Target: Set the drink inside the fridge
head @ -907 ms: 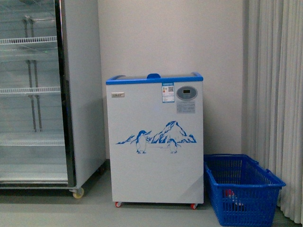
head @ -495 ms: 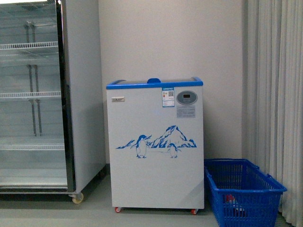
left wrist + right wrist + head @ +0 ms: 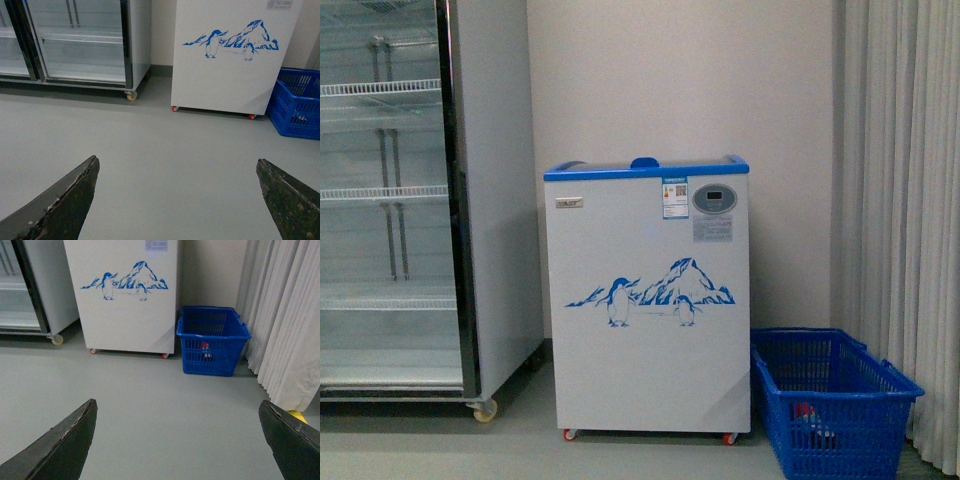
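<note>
The fridge (image 3: 650,300) is a white chest cooler with a blue rim and a penguin-and-mountain picture, standing against the far wall on small castors. It also shows in the left wrist view (image 3: 235,60) and the right wrist view (image 3: 125,300). The drink (image 3: 204,347) shows only as a red and dark patch through the mesh of the blue basket (image 3: 212,347), right of the fridge; in the front view the drink (image 3: 805,410) is just as faint. My left gripper (image 3: 177,160) and right gripper (image 3: 177,402) are both open over bare grey floor, well short of the fridge.
A tall glass-door display cooler (image 3: 390,200) with white wire shelves stands left of the fridge. Pale curtains (image 3: 910,200) hang at the right, close behind the blue basket (image 3: 830,400). A small yellow thing (image 3: 296,415) lies at the curtain's foot.
The front view dipped and came back, so the whole scene shifted slightly down and then up. Nothing in the room moved.
</note>
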